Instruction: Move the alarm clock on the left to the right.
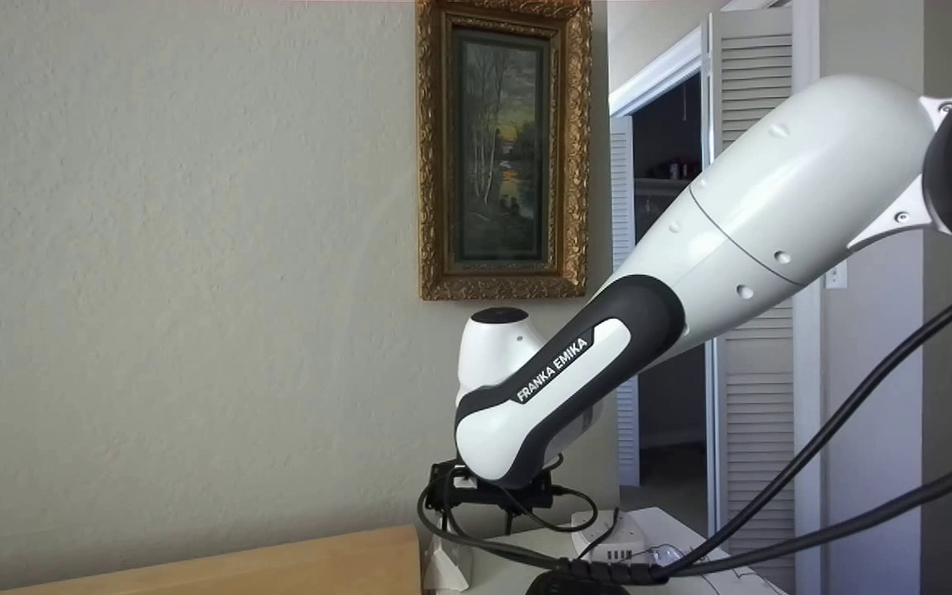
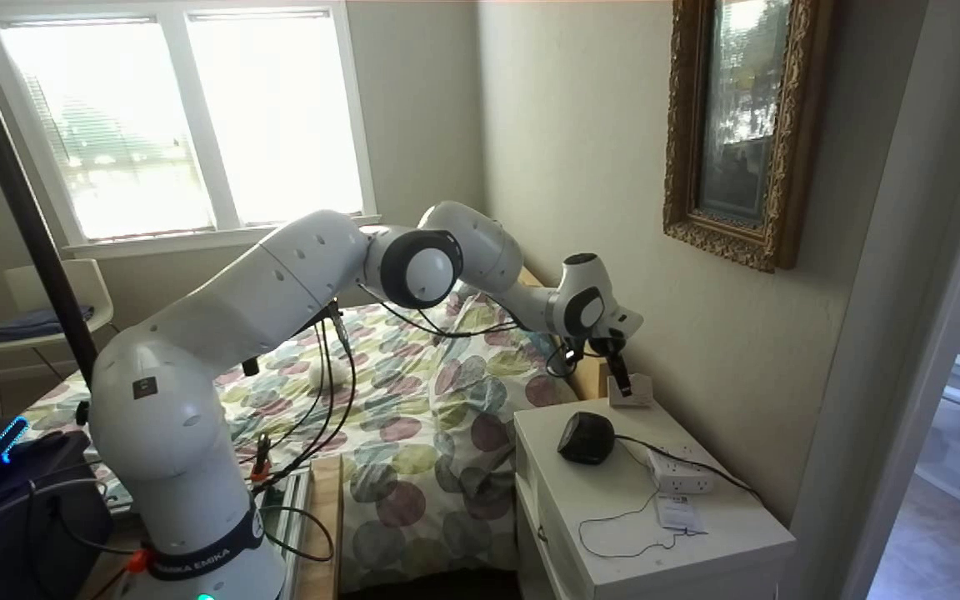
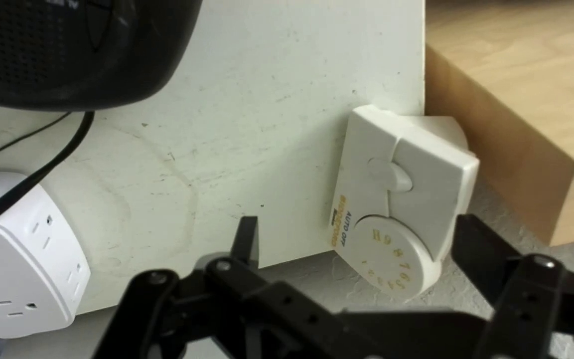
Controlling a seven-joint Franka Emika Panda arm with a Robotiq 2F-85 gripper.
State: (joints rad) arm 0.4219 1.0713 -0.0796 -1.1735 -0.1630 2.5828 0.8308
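Observation:
A black clock-like device (image 2: pixel 587 437) with a grille stands on the white cabinet (image 2: pixel 563 492); part of it shows at the upper left of the wrist view (image 3: pixel 68 55). A white dial unit (image 3: pixel 366 184) with printed numbers and "AUTO OFF" stands at the cabinet's wall-side corner; it also shows in both exterior views (image 1: pixel 447 566) (image 2: pixel 638 392). My gripper (image 3: pixel 357 222) is open, its fingers wide apart around the dial end. The left finger is apart from the unit; whether the right finger touches it I cannot tell. In an exterior view the gripper (image 2: pixel 623 385) points down beside the unit.
A white multi-outlet block (image 3: pixel 18 259) with a black cord (image 3: pixel 33 179) lies beside the black device. A wooden bed headboard (image 3: pixel 516 99) stands close to the dial unit. The wall (image 1: pixel 195 330) is right behind. A label card (image 2: pixel 677 512) and thin wire lie on the cabinet.

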